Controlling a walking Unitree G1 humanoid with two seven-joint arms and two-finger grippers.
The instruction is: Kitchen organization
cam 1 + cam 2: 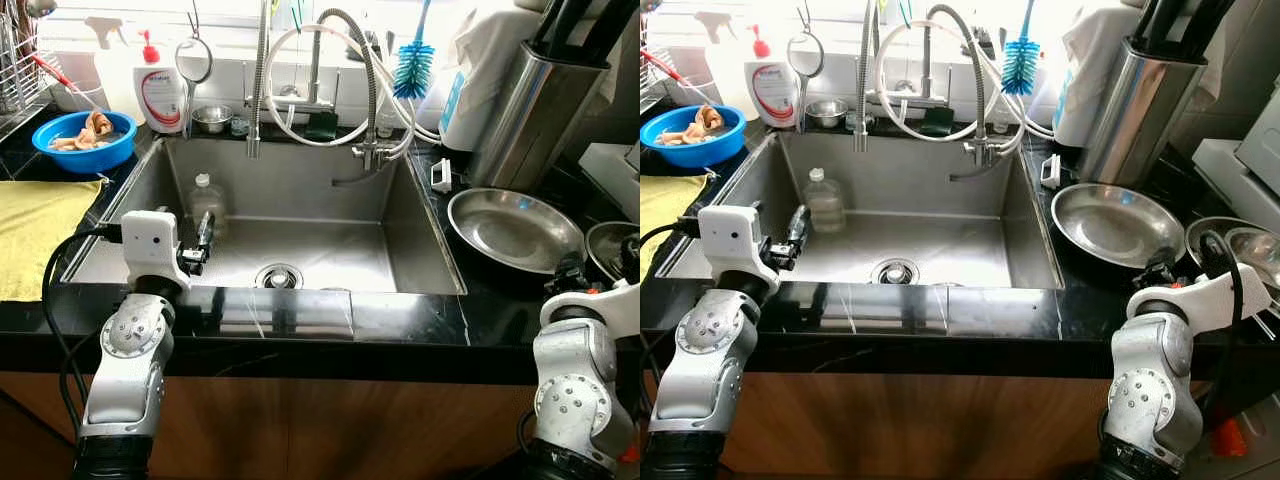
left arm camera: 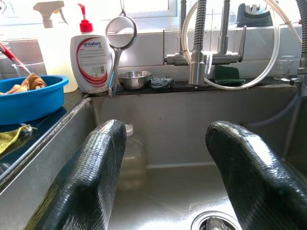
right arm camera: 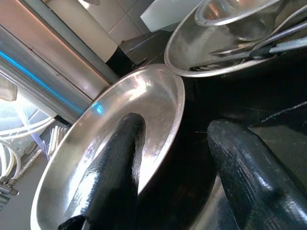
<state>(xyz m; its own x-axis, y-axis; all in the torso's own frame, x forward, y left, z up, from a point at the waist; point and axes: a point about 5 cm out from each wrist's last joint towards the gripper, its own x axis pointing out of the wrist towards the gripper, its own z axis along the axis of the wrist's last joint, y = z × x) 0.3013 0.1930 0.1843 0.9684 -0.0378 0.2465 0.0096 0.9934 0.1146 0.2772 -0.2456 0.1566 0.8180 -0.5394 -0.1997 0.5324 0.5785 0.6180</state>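
A clear plastic bottle [image 1: 207,200] stands upright at the left back of the steel sink [image 1: 400,215]. My left gripper [image 1: 203,242] hangs over the sink's front left corner, open and holding nothing. In the left wrist view the bottle [image 2: 133,158] stands beyond the left gripper [image 2: 165,177], partly behind one finger [image 2: 91,177]. On the black counter to the right lies a shallow steel plate [image 1: 515,228]. My right gripper [image 3: 177,177] is open at the plate's near rim [image 3: 175,110], one finger [image 3: 115,167] above the plate and the other over the counter.
A steel bowl [image 3: 230,38] with utensils sits right of the plate. A tall steel knife holder [image 1: 535,110] stands behind it. Behind the sink are faucets [image 1: 260,80], a soap bottle [image 1: 162,95], a strainer [image 1: 193,60] and a small bowl [image 1: 212,118]. A blue bowl [image 1: 85,140] and yellow cloth [image 1: 30,230] lie left.
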